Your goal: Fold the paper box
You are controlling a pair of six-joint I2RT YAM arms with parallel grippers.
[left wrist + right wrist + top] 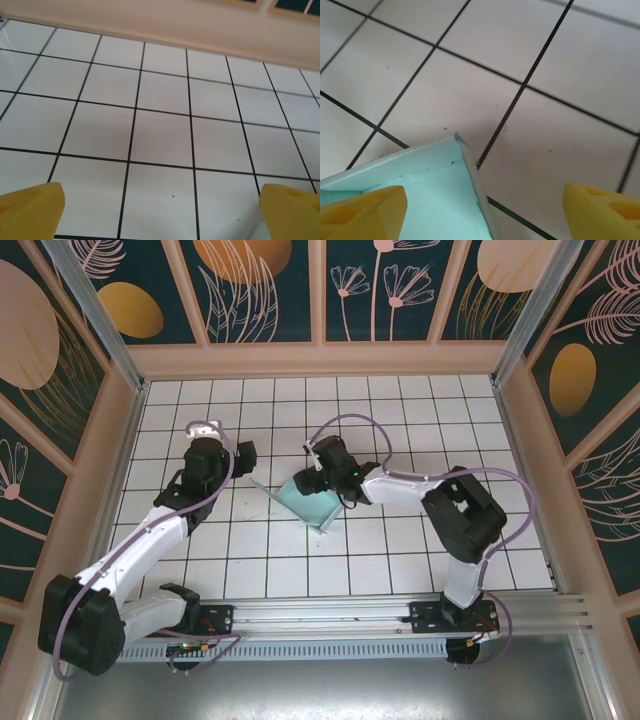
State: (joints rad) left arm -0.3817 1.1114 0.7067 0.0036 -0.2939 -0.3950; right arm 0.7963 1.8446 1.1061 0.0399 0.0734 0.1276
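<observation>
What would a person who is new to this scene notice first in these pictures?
The pale mint paper box catches the eye first, partly folded near the middle of the white tiled table. The right end effector hovers open at its corner, a raised wall between its fingers. The left end effector is open over bare tiles to the box's left.

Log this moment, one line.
pale mint paper box: walls partly raised; left gripper: open, over bare tiles; right gripper: open, over its corner
</observation>
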